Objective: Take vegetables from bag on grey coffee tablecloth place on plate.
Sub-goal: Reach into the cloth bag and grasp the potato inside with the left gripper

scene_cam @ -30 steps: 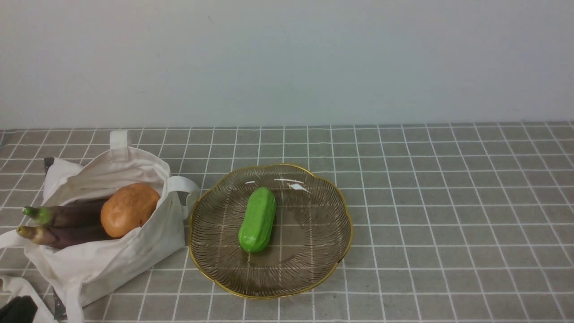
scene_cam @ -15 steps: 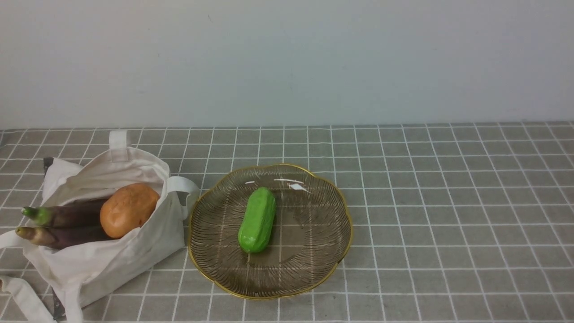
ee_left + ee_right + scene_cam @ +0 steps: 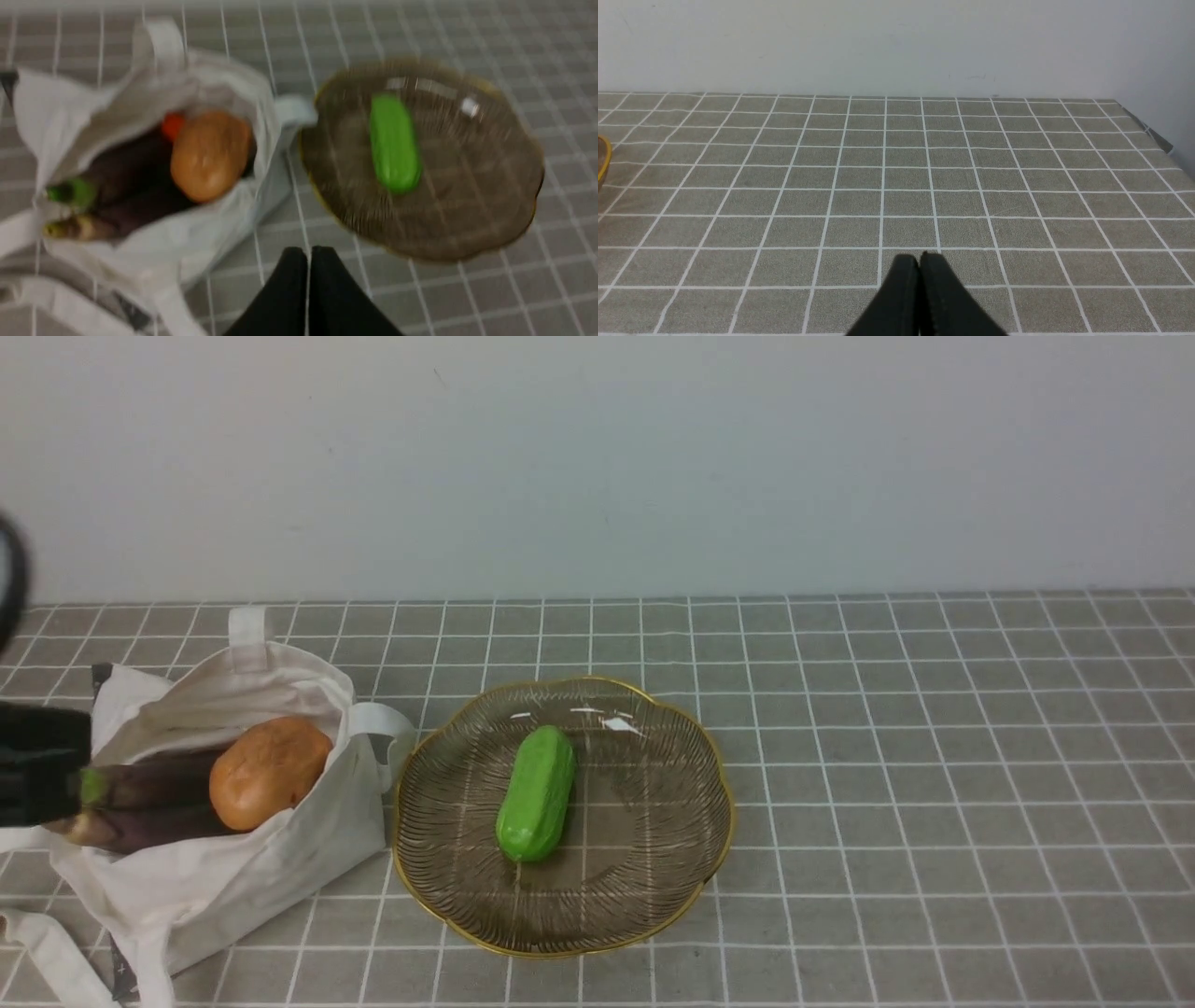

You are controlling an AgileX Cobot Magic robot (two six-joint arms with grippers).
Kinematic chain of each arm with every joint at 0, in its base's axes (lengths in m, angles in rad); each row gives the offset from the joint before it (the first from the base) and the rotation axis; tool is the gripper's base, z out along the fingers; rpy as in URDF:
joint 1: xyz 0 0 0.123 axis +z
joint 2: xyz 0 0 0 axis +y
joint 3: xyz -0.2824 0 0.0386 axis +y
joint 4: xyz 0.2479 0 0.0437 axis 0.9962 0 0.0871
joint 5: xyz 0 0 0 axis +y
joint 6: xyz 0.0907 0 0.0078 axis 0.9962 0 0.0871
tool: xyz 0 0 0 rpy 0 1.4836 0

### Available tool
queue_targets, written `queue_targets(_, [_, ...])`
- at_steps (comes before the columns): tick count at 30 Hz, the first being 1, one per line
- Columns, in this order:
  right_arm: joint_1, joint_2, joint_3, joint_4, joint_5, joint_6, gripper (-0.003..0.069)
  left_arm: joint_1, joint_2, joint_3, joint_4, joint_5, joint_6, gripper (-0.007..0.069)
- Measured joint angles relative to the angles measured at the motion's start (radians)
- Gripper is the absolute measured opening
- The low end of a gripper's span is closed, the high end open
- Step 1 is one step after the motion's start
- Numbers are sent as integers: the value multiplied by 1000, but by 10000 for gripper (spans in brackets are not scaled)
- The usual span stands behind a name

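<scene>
Front view, left arm (image 3: 37,765) newly beside bag (image 3: 233,877), left pincer (image 3: 308,249) closed, right pincer (image 3: 919,256) closed

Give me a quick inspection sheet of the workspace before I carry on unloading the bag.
Surface: grey coffee tablecloth, flat, white grid.
Job's things: cucumber lies on the plate; potato, eggplants and orange pepper sit in the bag, left of the plate.
Clutter: nothing seen.
Grippers: left gripper shut, empty, near the bag; right gripper shut, empty, over the tablecloth.
Cables: dark blurred loop at front view's left edge, possibly a cable.
Surroundings: plain pale wall.
</scene>
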Motion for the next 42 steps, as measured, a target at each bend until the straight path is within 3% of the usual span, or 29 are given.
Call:
queue_targets(10, [0, 0, 0, 0, 0, 0, -13, 0, 528, -315, 72, 190, 51, -5])
queue_targets(22, [0, 0, 0, 0, 0, 0, -13, -3, 837, -506, 77, 207, 103, 29])
queue_targets(28, [0, 0, 0, 0, 0, 0, -13, -5, 867, -508, 96, 207, 129, 173])
queue_targets(31, [0, 0, 0, 0, 0, 0, -13, -6, 896, -508, 116, 180, 129, 337])
queue_targets(37, [0, 0, 0, 0, 0, 0, -13, -7, 951, -508, 180, 170, 128, 532])
queue_targets(42, [0, 0, 0, 0, 0, 0, -13, -7, 993, -508, 211, 144, 127, 572])
